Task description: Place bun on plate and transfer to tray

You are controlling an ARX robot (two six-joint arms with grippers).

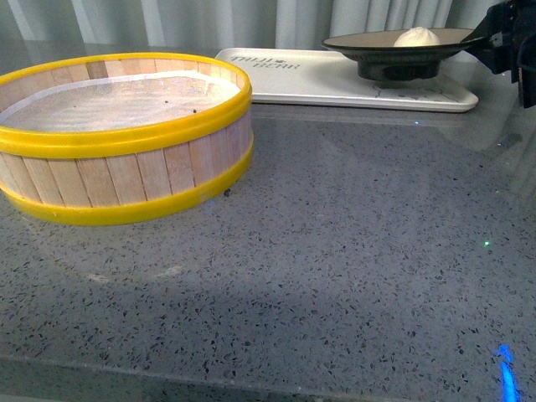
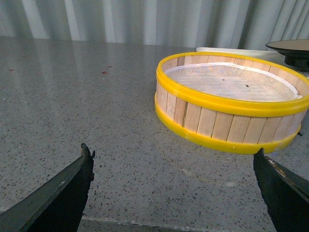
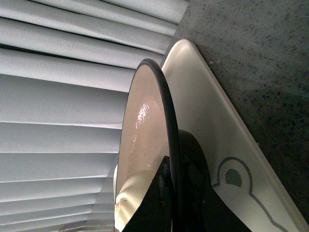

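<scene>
The cream-white bun sits on the taupe plate with a black rim. The plate's black foot rests on or just above the cream-white tray at the back right. My right gripper is shut on the plate's right rim. In the right wrist view the fingers clamp the plate rim, with the bun beside them and the tray behind. My left gripper is open and empty above the counter, short of the steamer basket.
A wooden steamer basket with yellow rims and a white liner stands at the left; it also shows in the left wrist view. The grey speckled counter spreads in front. Pale curtains hang behind.
</scene>
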